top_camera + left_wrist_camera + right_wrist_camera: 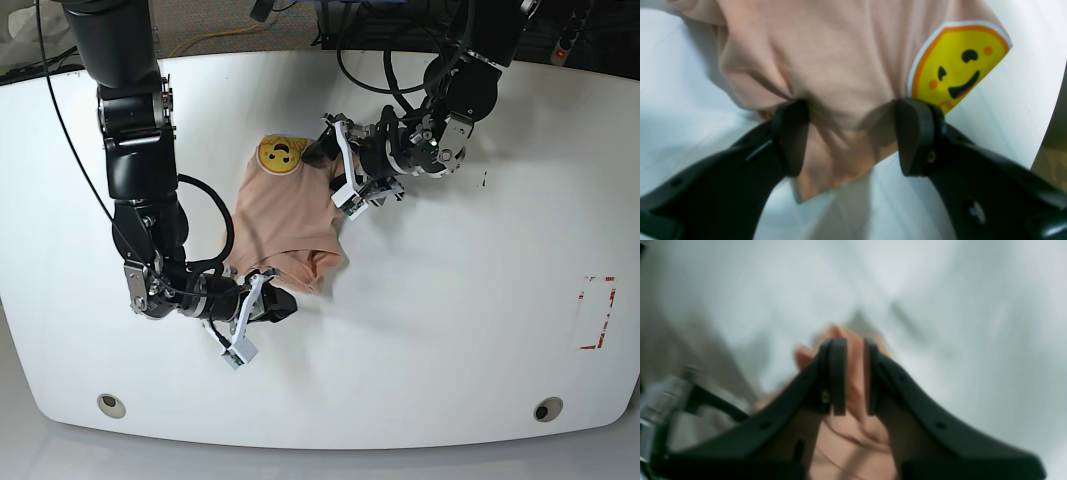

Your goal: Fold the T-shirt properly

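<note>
A white worktop (430, 330) with rounded corners carries everything; a small red mark (596, 312) sits near its right edge, and dark cables trail off past the far edge. The T-shirt (285, 215) lies bunched near the middle of the worktop, a little toward the left edge and the far edge, a peach-pink heap rather than a flat spread. Its cloth is soft and creased, gathered into folds at both ends, and the yellow smiling face print (280, 153), ringed in orange and white, shows at the far end of the heap. In the left wrist view the print (957, 65) sits just beside one finger, partly folded under. The left pincer (853, 136) stands wide apart with a thick fold of the T-shirt (826, 66) between its fingers, which press into the cloth on both sides. The right pincer (855, 376), at the near end of the heap, is nearly closed but empty, with the peach cloth (853, 426) beneath it; that view is blurred.
</note>
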You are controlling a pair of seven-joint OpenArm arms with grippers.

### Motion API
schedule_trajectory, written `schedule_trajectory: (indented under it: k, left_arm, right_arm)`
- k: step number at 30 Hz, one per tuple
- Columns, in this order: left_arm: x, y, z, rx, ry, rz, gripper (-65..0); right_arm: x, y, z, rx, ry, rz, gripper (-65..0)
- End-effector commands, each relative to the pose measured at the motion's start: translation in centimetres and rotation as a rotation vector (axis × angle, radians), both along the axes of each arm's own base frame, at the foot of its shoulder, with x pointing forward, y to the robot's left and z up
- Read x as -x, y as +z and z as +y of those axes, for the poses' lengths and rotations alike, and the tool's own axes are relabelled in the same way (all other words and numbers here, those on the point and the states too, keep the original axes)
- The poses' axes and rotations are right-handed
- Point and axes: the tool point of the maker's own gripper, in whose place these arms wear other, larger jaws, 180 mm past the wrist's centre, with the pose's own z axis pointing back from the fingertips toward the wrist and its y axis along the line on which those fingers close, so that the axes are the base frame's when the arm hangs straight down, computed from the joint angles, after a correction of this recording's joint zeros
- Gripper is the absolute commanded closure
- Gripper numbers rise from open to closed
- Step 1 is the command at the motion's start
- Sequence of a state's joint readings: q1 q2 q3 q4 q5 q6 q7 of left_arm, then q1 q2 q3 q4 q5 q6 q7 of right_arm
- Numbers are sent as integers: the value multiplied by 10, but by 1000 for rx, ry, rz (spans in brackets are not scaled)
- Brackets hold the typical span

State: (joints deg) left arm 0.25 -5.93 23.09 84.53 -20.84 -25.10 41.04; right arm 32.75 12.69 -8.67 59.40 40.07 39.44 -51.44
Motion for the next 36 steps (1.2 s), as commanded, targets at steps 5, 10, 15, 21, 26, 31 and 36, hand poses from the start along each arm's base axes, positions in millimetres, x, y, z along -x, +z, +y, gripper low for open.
schedule_trajectory:
  k: [5, 10, 15, 21, 26, 31, 36]
  left_arm:
    - [8, -11, 7, -65, -19, 37, -386]
    - [9, -11, 7, -66, -21, 39, -386]
    - [9, -12, 7, -66, -20, 40, -386]
    - [9, -12, 7, -66, -22, 41, -386]
    - [10, -13, 7, -67, -22, 44, -386]
    - [17, -17, 7, -67, -22, 60, -386]
    - [18, -17, 7, -65, -23, 61, -386]
  right_arm:
    - [14, 13, 28, -143, 36, 0, -79]
    - [25, -8, 37, -86, 52, 28, -79]
    - [30, -29, 44, 23, 69, 22, -79]
    - [16, -42, 36, 210, 62, -80, -79]
    - [5, -47, 21, 346, 60, -161, -79]
    - [-9, -46, 9, 418, 55, -216, -79]
    - [-27, -38, -3, 383, 4, -220, -76]
